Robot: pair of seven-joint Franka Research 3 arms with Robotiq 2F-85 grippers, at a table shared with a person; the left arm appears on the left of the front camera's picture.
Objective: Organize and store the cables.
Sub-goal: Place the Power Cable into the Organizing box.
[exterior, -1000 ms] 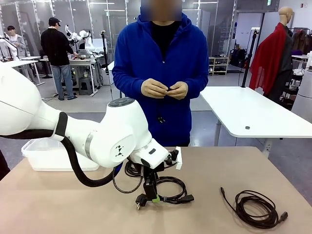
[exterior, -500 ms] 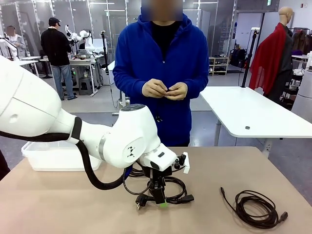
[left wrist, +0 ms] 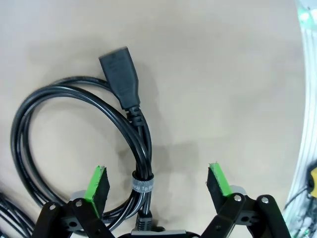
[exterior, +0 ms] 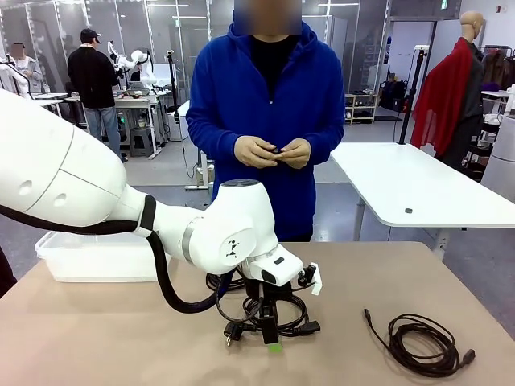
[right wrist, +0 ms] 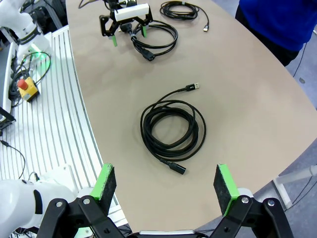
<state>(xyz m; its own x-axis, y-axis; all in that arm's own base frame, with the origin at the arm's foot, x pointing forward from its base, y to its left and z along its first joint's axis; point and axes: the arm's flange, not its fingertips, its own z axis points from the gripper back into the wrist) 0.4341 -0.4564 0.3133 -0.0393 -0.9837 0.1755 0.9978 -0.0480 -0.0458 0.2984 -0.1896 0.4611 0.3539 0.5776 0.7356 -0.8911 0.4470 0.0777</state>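
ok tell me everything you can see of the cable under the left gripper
A thin black cord, glossy and rubbery-looking, wound in a loose coil of a few turns, lying flat on the tan table. A dark strap with small white print binds the strands at one spot. One end has a blocky rectangular black connector with a ribbed collar, resting by the loop's top. The open left gripper straddles the strapped part, not closed on it.

Left gripper [exterior: 272, 341] shifted toward 4 o'clock and dropped lower over the middle cable [exterior: 299, 309]. Its spread fingers now straddle the cable's strapped section.
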